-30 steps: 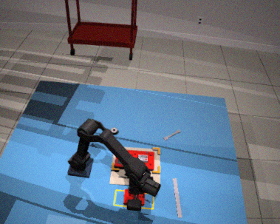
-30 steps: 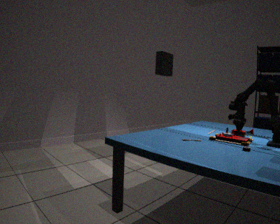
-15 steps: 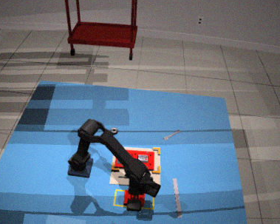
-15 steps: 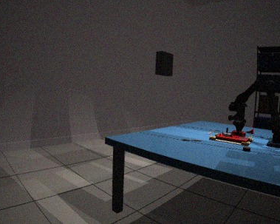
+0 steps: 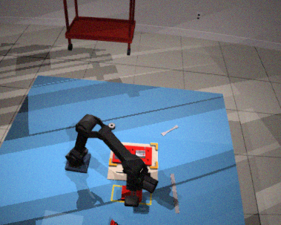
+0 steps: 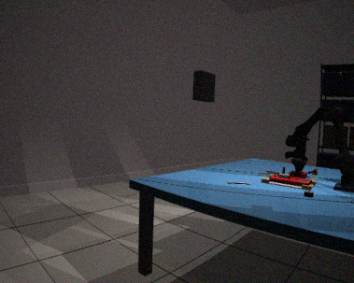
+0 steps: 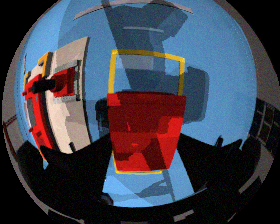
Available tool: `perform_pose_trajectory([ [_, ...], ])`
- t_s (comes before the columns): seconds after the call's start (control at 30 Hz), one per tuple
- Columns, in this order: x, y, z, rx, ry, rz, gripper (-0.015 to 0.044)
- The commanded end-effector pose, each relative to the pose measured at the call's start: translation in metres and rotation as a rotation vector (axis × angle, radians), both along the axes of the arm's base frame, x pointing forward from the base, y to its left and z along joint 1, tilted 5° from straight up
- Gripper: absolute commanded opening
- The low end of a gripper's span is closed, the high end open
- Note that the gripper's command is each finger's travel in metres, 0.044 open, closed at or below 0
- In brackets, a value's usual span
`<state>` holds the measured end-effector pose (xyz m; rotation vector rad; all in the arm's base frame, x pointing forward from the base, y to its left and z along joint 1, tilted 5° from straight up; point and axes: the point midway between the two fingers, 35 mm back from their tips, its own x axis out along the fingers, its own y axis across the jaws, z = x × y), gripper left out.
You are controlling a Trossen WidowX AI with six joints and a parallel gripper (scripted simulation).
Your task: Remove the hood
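The hood [image 5: 127, 193] [image 7: 145, 127] is a red, slightly tapered panel. My gripper [image 5: 132, 194] [image 7: 144, 136] is shut on it, one dark finger on each side. The hood is over the marked area, a yellow outline [image 5: 112, 193] [image 7: 183, 75], and covers part of it in the wrist view. Whether the hood touches the table I cannot tell. The toy car's red body [image 5: 127, 151] [image 6: 293, 179] [image 7: 38, 122] lies on a pale board [image 5: 114, 174] [image 7: 80, 117] with yellow corner brackets, beside the marked area. The arm hides part of the board in the top view.
A white ring [image 5: 111, 126] lies behind the board. A pale wrench-like bar [image 5: 170, 131] lies beyond it, and a long grey strip [image 5: 174, 194] lies right of the marked area. A red object [image 5: 113, 222] shows at the bottom edge. A red cart [image 5: 101, 30] stands beyond the table.
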<state>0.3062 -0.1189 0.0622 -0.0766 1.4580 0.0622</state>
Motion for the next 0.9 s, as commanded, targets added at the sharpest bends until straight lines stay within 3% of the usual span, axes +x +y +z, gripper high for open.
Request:
perform_pose_trajectory([
  [0.0, 0.000, 0.000, 0.000, 0.000, -0.001, 0.000, 0.0315],
  [0.17, 0.000, 0.000, 0.000, 0.000, -0.001, 0.000, 0.0440],
  [0.5, -0.008, 0.000, 0.069, -0.001, -0.002, 0.000, 0.0440],
  [0.87, -0.008, 0.000, 0.071, -0.001, -0.002, 0.000, 0.0440],
])
